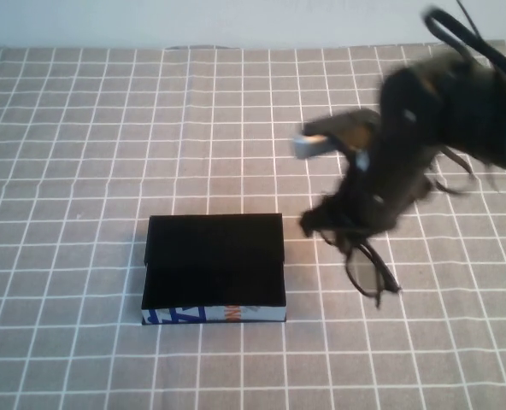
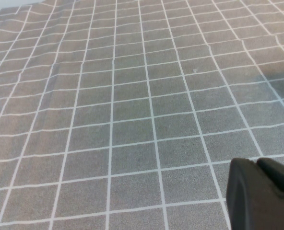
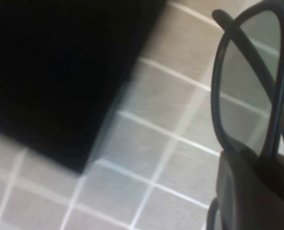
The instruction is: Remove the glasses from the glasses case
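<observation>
The black glasses case (image 1: 214,265) lies open on the checked cloth, its white-blue-orange patterned edge toward me; it also shows as a black block in the right wrist view (image 3: 60,72). My right gripper (image 1: 343,224) is to the right of the case, shut on the black glasses (image 1: 368,269), which hang below it above the cloth. In the right wrist view the frame and lens (image 3: 250,91) stick out from the fingers (image 3: 247,187). My left gripper (image 2: 264,196) shows only in the left wrist view, shut, over bare cloth; it is out of the high view.
A grey cloth with a white grid (image 1: 82,154) covers the whole table. The right arm (image 1: 458,102) reaches in from the upper right.
</observation>
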Controlling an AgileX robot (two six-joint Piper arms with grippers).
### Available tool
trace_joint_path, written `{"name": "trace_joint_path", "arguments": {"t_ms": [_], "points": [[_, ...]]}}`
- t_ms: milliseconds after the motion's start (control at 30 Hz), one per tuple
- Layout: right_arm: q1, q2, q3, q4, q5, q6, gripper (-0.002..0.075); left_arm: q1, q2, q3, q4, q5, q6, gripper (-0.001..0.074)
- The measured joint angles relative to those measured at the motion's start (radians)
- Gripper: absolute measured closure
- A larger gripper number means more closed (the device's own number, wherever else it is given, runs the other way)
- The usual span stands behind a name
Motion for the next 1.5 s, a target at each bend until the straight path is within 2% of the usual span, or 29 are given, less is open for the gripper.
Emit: {"name": "trace_joint_path", "arguments": {"t_ms": [233,433,500,733,933,1033,1167,1233,1500], "points": [[-0.085,-0.024,0.27,0.097,-0.253,0.155,0.0685,0.0,0.0,0.0,0.0,0.0,0.0,0.0739],[-0.085,-0.019,0.318,0.131,-0.32,0.208,0.0679,0.0,0.0,0.0,0.0,0.0,0.0,0.074],[-0.085,-0.012,0.32,0.131,-0.32,0.212,0.0652,0.0,0.0,0.0,0.0,0.0,0.0,0.0739],[-0.087,-0.016,0.322,0.096,-0.303,0.215,0.048,0.0,0.0,0.0,0.0,0.0,0.0,0.0739],[-0.094,-0.111,0.322,0.042,-0.218,0.219,0.0447,0.0,0.0,0.0,0.0,0.0,0.0,0.0739],[-0.094,-0.189,0.322,0.018,-0.158,0.201,0.0487,0.0,0.0,0.0,0.0,0.0,0.0,0.074],[-0.089,-0.305,0.344,0.012,-0.093,0.177,0.0647,0.0,0.0,0.0,0.0,0.0,0.0,0.074],[-0.075,-0.383,0.377,0.01,-0.081,0.172,0.0701,0.0,0.0,0.0,0.0,0.0,0.0,0.0739],[-0.046,-0.667,0.566,0.03,-0.046,0.143,0.0741,0.0,0.0,0.0,0.002,0.0,0.0,0.0739]]}}
